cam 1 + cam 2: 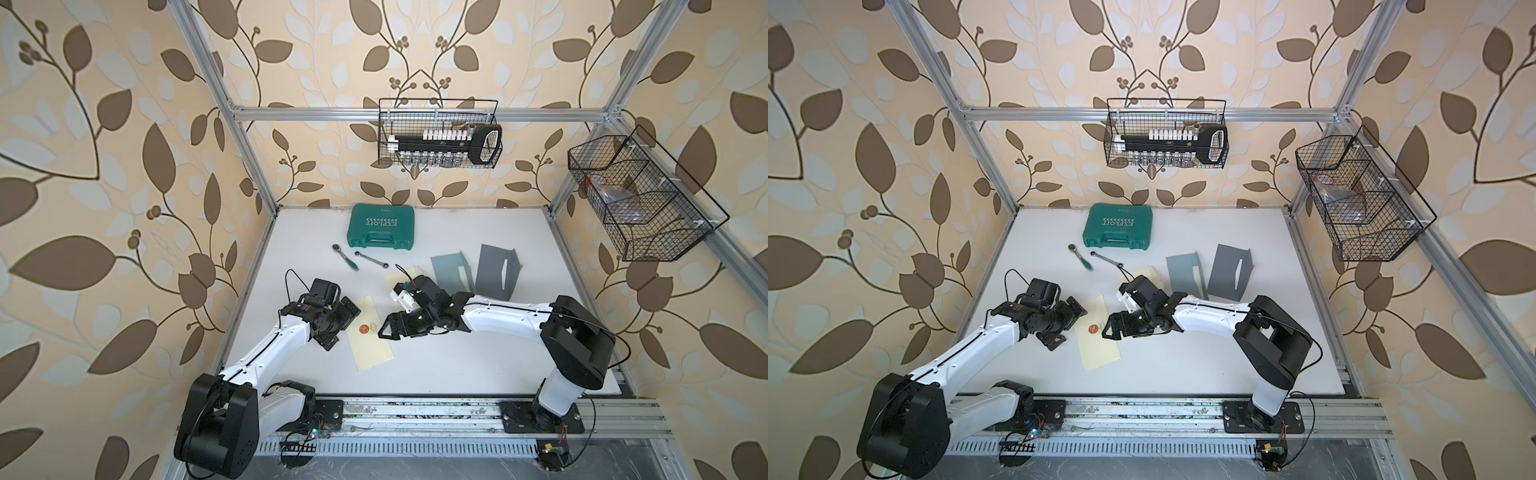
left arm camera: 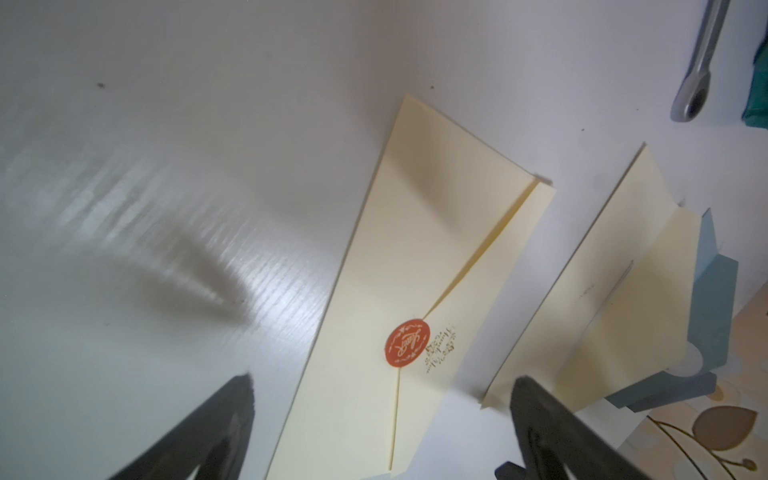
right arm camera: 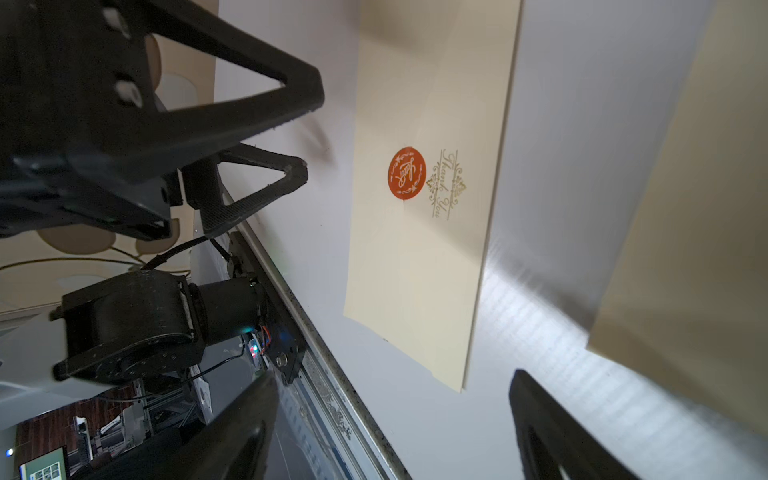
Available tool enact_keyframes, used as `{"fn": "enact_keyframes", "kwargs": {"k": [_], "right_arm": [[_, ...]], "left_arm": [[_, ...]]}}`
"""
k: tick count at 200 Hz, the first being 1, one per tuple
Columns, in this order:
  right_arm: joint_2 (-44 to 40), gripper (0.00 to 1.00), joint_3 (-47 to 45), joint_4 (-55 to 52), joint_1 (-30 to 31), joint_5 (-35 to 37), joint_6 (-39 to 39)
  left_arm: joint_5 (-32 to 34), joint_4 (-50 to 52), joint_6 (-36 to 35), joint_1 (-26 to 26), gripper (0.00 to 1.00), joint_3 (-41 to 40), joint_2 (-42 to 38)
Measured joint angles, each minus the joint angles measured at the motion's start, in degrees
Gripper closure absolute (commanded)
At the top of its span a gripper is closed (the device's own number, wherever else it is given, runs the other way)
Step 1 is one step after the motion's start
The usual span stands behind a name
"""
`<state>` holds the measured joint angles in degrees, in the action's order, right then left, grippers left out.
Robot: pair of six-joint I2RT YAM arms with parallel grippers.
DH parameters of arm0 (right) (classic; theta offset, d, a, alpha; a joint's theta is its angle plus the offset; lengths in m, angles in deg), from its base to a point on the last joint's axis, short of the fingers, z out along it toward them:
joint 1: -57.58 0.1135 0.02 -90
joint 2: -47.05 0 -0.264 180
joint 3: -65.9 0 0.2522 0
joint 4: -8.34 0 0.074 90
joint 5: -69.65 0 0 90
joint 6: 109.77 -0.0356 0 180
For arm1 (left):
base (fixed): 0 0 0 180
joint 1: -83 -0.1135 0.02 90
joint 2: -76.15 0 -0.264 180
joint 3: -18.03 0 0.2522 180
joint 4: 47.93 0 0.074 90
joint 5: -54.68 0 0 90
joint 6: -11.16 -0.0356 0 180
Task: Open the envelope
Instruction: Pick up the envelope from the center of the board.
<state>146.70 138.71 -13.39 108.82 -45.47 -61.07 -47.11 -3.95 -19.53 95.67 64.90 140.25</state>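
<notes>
Envelope (image 1: 372, 353) flat, long axis toward front edge of desk (image 1: 457, 365) — left gripper (image 1: 345, 328) and right gripper (image 1: 384, 330) flank its long sides, seal (image 1: 363, 329) between; both wide, empty.

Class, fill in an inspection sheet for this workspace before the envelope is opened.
Surface: white table, lightly speckled.
Job's things: cream envelope lying flat, red seal intact.
Clutter: second envelope, green case, ratchet, wrench, blue-grey card, dark grey card.
Grippers: left gripper open beside envelope; right gripper open at its other edge; both empty.
Cables: black loop above left wrist, off envelope.
Surroundings: back basket, side basket, leaf wallpaper.
</notes>
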Motion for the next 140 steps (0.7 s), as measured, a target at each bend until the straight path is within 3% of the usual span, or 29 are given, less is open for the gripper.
{"fn": "enact_keyframes", "kwargs": {"k": [140], "right_arm": [[7.26,0.14,3.43,-2.6,0.39,-2.93,-0.26]], "left_arm": [[-3.19,-3.87,1.73,0.0,0.01,-2.89,-0.11]]}}
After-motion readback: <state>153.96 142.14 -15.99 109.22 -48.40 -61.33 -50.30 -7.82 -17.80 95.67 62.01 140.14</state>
